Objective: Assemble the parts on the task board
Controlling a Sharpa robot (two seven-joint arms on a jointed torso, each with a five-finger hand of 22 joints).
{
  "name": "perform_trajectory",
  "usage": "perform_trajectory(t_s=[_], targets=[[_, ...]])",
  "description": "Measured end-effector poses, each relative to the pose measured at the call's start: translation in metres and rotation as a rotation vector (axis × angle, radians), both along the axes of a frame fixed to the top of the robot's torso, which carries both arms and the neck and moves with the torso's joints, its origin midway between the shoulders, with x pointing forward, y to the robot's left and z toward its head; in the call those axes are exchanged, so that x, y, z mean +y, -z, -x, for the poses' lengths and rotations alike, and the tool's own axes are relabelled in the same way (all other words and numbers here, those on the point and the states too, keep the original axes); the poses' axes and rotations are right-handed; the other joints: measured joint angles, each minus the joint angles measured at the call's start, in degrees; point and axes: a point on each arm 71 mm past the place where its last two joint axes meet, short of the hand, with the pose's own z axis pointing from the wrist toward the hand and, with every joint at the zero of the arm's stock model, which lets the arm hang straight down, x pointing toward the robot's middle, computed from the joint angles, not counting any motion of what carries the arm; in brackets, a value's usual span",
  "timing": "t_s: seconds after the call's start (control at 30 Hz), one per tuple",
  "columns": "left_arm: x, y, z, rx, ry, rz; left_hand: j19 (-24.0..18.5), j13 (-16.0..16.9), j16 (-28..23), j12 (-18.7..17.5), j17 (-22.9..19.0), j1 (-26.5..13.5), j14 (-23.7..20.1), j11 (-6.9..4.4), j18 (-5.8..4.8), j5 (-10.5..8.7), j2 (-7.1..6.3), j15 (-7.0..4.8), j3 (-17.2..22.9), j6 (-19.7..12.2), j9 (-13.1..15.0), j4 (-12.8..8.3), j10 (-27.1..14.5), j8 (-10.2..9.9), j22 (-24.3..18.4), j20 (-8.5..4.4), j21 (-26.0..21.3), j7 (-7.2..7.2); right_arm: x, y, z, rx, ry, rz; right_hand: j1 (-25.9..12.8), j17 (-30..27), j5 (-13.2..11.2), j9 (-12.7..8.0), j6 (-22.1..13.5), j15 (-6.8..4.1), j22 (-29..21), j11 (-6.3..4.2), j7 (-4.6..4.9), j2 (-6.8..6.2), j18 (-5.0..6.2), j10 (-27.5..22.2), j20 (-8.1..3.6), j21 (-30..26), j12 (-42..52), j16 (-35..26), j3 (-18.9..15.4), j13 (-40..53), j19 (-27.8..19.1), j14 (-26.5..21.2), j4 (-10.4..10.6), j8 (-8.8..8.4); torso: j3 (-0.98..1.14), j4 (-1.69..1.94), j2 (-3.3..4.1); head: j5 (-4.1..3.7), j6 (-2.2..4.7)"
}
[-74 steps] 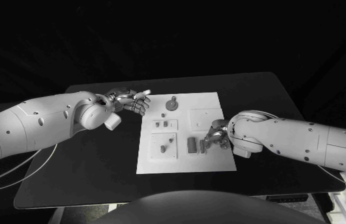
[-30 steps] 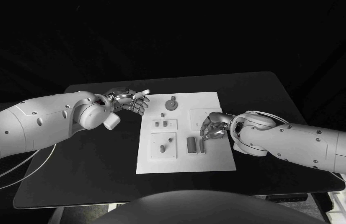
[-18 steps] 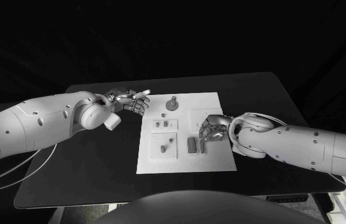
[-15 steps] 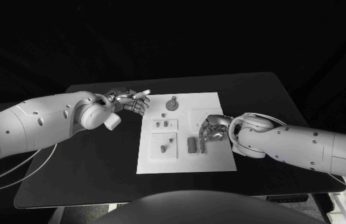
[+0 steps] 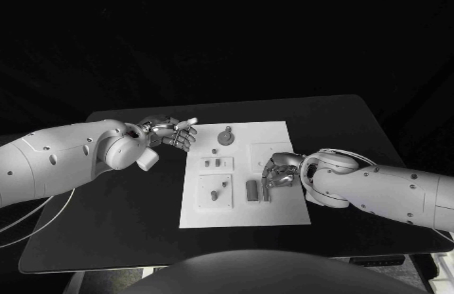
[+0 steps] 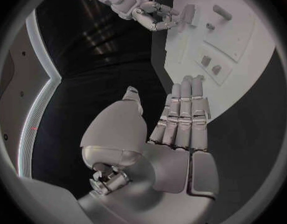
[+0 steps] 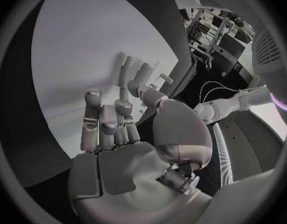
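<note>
The right arm (image 5: 378, 186) has pulled a little toward the middle of the board (image 5: 284, 212) since 2.5 s ago, and its elbow now lies lower and farther out to the side. For the task this means, I think, that work goes on at the right side of the board, near the two upright parts (image 5: 252, 190).

The left arm (image 5: 57, 159) has not moved in all the pictures. The left hand (image 5: 170, 133) hangs over the black table (image 5: 113, 228) just beside the board's far left corner, fingers stretched and close together, holding nothing.

The right hand (image 5: 279, 170) was low beside the upright parts before; now it stands a bit farther from the robot, over the square plate, fingers curled downward. Whether it pinches a small piece, I cannot tell.

The round part (image 5: 225, 136) at the far edge and the small parts (image 5: 216, 164) on the left plates lie as they did earlier.
</note>
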Motion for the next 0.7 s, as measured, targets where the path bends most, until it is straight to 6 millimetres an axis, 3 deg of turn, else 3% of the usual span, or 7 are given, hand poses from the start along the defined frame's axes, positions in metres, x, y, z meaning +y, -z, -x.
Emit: perform_trajectory(t_s=[0.1,0.4,0.7], targets=[[0.0003,0.0,0.0001,0.0,0.0,0.0,0.0,0.0,0.0,0.0,0.0,0.0,0.0,0.0,0.0,0.0,0.0,0.0,0.0,0.0,0.0,0.0,0.0,0.0,0.0,0.0,0.0,0.0,-0.0004,0.0001,-0.0003,0.0,0.0,0.001,-0.1,0.1,0.0,0.0,0.0,0.0,0.0,0.0,0.01,0.05,0.0,0.0,0.0,0.0,0.0,0.0,0.0,0.0,0.0,0.0,0.0,0.01,0.0,0.01,-0.01,0.0,0.0],[0.0001,0.0001,0.0002,0.002,0.0,-0.001,0.0,0.0,0.0,0.0,0.0,-0.2,0.0,0.0,0.0,0.0,0.23,0.0,0.0,0.0,-0.1,0.0,0.0,0.0,0.0,0.0,0.0,0.0,-0.0017,0.0018,-0.0012,0.002,0.002,0.006,-0.1,0.1,0.0,-0.1,0.0,0.0,0.0,-0.01,0.03,2.02,0.0,0.0,0.01,0.0,0.1,0.0,-0.2,-0.1,0.0,0.0,0.2,0.34,0.0,0.01,-0.02,0.08,0.0],[0.0005,0.0001,0.0005,0.003,-0.001,-0.002,0.0,0.0,0.0,0.0,0.0,-0.2,0.0,0.0,0.0,0.0,0.23,0.0,0.0,0.0,0.0,0.0,0.0,0.0,0.0,0.0,0.0,0.0,-0.0013,0.005,-0.0014,-0.022,-0.011,0.018,0.5,0.1,0.0,-0.3,-0.2,0.0,0.0,-0.01,0.18,2.62,0.0,0.0,0.02,0.0,0.2,0.0,0.2,-0.1,0.0,0.0,-0.9,0.34,0.03,0.02,-0.01,0.23,0.0]])
